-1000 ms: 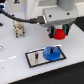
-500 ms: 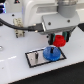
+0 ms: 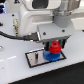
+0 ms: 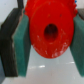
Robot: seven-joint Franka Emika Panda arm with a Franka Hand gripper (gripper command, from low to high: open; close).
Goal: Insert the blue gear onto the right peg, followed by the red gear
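Note:
My gripper [image 3: 54,48] is shut on the red gear [image 3: 54,46] and holds it directly over the blue gear [image 3: 49,56], touching or nearly touching it. The blue gear lies flat on the end of the light grey plate [image 3: 34,59] towards the exterior view's right. The right peg is hidden under the gears. In the wrist view the red gear [image 4: 40,20] fills the gap between the two teal finger pads [image 4: 19,50], its centre hole facing the camera; the gripper [image 4: 48,59] shows there too.
The plate rests on a white table [image 3: 20,75]. A black cable [image 3: 15,36] runs from the exterior view's left to the wrist. The robot's white body [image 3: 40,10] fills the back.
The gripper has come down with the red gear, from well above the plate to just over the blue gear. The blue gear and the plate have not moved.

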